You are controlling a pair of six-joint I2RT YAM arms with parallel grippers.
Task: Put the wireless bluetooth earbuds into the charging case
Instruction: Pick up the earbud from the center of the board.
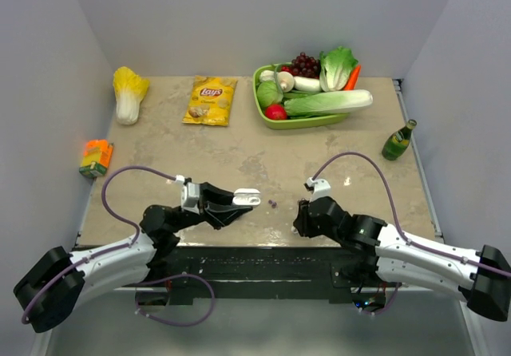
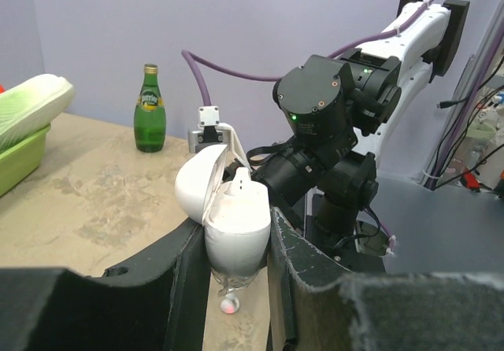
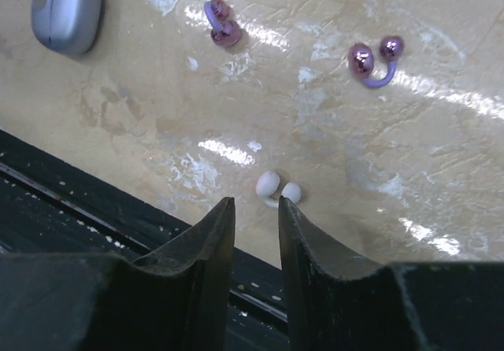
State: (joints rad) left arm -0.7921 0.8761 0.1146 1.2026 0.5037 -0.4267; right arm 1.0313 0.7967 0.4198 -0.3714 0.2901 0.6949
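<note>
My left gripper is shut on a white charging case and holds it above the table with its lid open. In the left wrist view the case sits between the fingers, with a white earbud stem standing in it and a small white bud on the table below. My right gripper is slightly open and empty, low over the table's near edge, its tips just short of a white earbud. Two lilac earbuds lie farther out and show as a purple speck. A closed lilac-grey case lies below my left gripper.
A green tray of vegetables, a chips bag and a cabbage stand at the back. An orange carton is at the left edge, a green bottle at the right. The dark front edge runs under the right fingers.
</note>
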